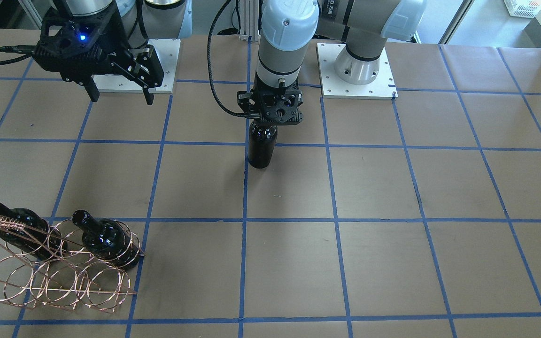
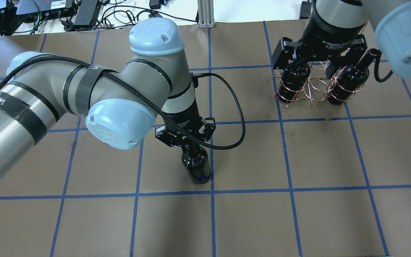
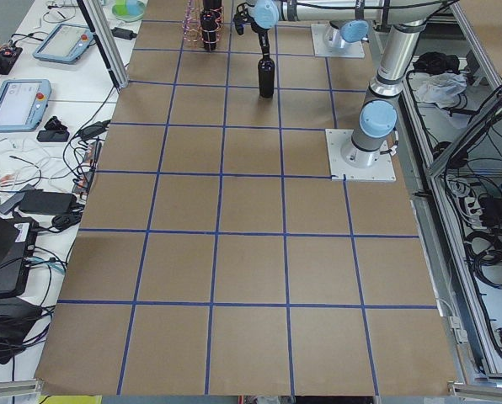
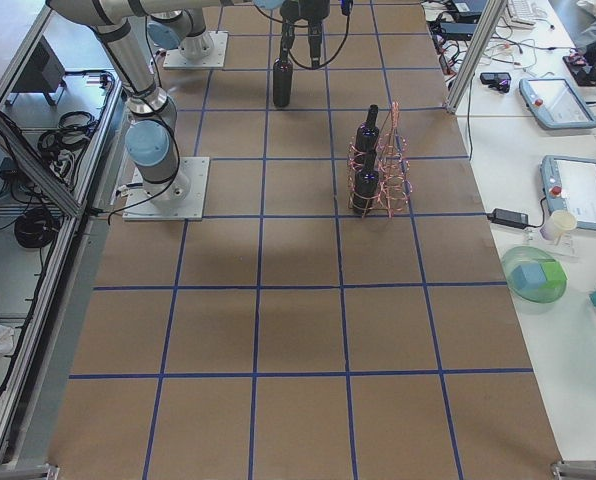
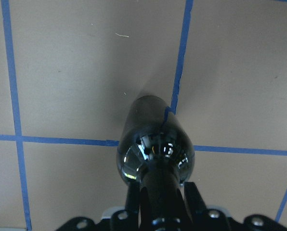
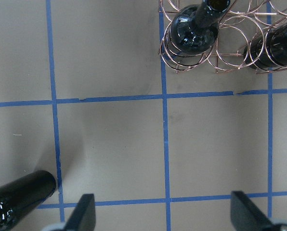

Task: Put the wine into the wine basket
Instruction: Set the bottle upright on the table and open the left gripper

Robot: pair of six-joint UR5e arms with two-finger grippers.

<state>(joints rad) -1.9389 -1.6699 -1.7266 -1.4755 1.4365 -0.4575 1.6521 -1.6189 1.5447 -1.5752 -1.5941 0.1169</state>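
My left pincer pinches the wine by its neck, upright on the surface, probably just letting it go. The wine basket sits well apart, carrying two bottles. My right pincer hangs spread and empty.
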